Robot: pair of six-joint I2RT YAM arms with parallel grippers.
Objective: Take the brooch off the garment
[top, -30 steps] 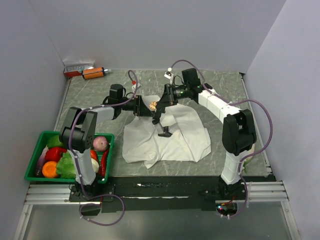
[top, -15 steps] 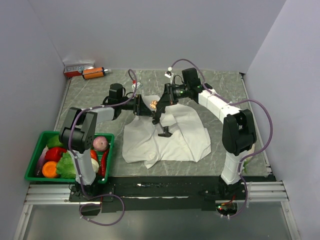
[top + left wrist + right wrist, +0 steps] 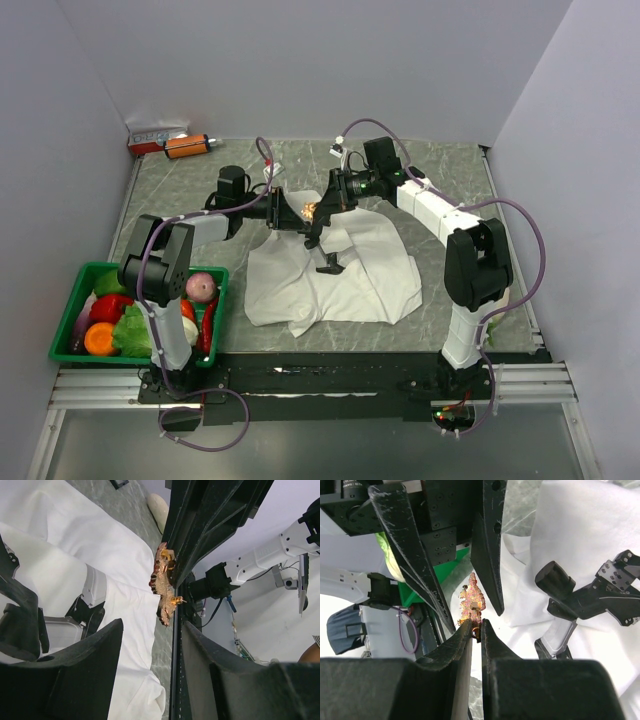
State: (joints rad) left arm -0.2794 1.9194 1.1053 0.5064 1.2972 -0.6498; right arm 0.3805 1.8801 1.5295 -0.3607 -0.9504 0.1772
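Two right fingers (image 3: pixel 457 655) pinch the brooch (image 3: pixel 471 602) (between spread left fingers (image 3: pixel 85 675)).

From above I see both arms reaching to the middle of the table (image 3: pixel 450 170). The left gripper (image 3: pixel 297 216) and the right gripper (image 3: pixel 317 207) meet at the brooch (image 3: pixel 309 209), a small orange spot between them. I cannot tell from here which one holds it. Below them lies the garment (image 3: pixel 355 280), white and crumpled. A green basket (image 3: pixel 72 292) of vegetables stands by the left arm.
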